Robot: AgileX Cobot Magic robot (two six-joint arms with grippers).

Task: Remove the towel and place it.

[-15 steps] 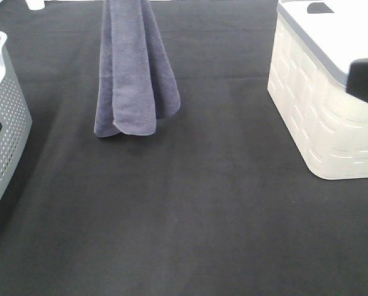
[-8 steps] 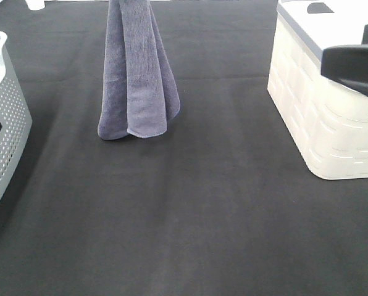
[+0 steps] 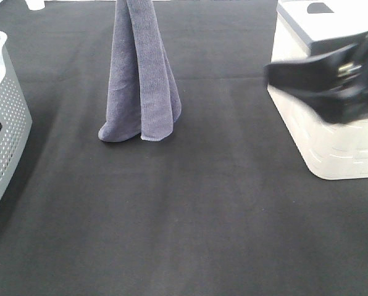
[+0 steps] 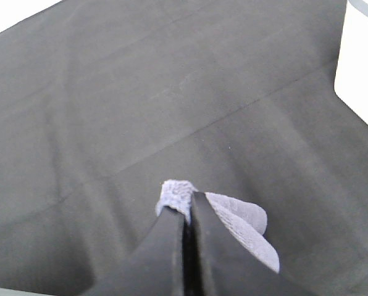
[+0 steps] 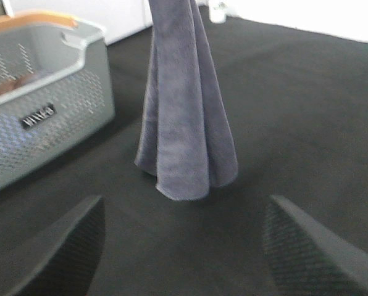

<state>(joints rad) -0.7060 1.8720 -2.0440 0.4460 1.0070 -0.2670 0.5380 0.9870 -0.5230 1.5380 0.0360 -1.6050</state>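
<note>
Okay, my left fingers [image 4: 189, 205] pinch towel [image 3: 138, 92], right fingers [image 5: 184, 203] apart at three o'clock (hem [image 3: 154, 137] snagging desk [image 3: 202, 234] could free it).

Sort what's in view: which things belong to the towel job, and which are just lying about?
Job in hand:
- towel, hanging in folds
- left gripper, shut on the towel's top
- right gripper, open, facing the towel

Lying about:
- grey basket, at the left
- white bin, lidded, at the right
- black cover, under everything
</note>
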